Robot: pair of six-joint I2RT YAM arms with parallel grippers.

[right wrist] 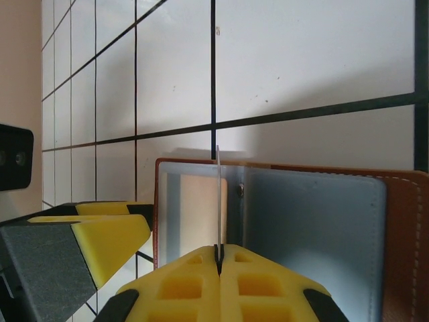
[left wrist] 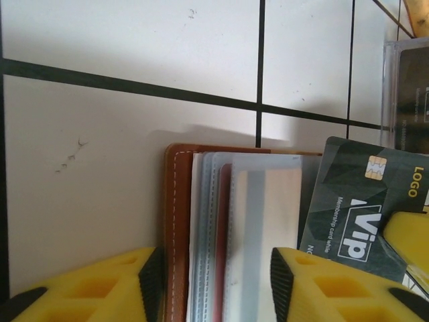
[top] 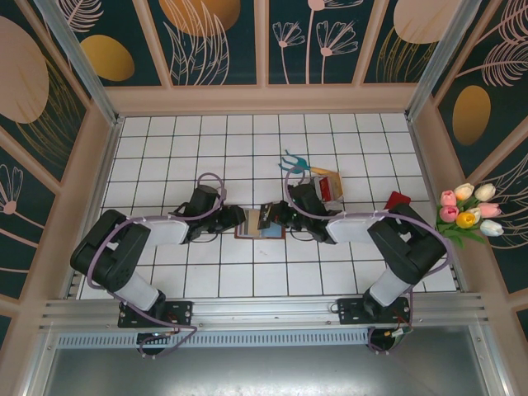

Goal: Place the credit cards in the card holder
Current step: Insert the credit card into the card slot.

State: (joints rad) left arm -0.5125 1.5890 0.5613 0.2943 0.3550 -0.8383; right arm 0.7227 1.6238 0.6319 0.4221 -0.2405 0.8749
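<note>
The card holder (right wrist: 315,221) is laid open and flat on the white tiled table (top: 206,148), in the middle, between the two grippers. One card holder is seen. Its grey pockets are turned up, and white stitches are seen along its brown edge. Its near part is cut off at the bottom of both wrist views. From above, most of it is seen between the grippers.

One dark card (left wrist: 352,201) with a gold chip is held over the pockets. It is pinched tight between the closed jaws of the right gripper (right wrist: 219,251). In the right wrist view it is seen from its edge, as a thin line. In the left wrist view its lower corner is hidden behind yellow fingers.

The jaws of the left gripper (left wrist: 214,285) are held partly apart over the stitched side of the card holder. Whether the pads touch the leather cannot be told.

One red card (top: 398,200) is laid flat well off to the right. More cards are kept in one clear box (top: 326,183) behind the right gripper, but they are too small to be counted. One blue garden fork (top: 293,162) is laid just beside the box. One bunch of flowers (top: 468,211) is seen at the right edge.
</note>
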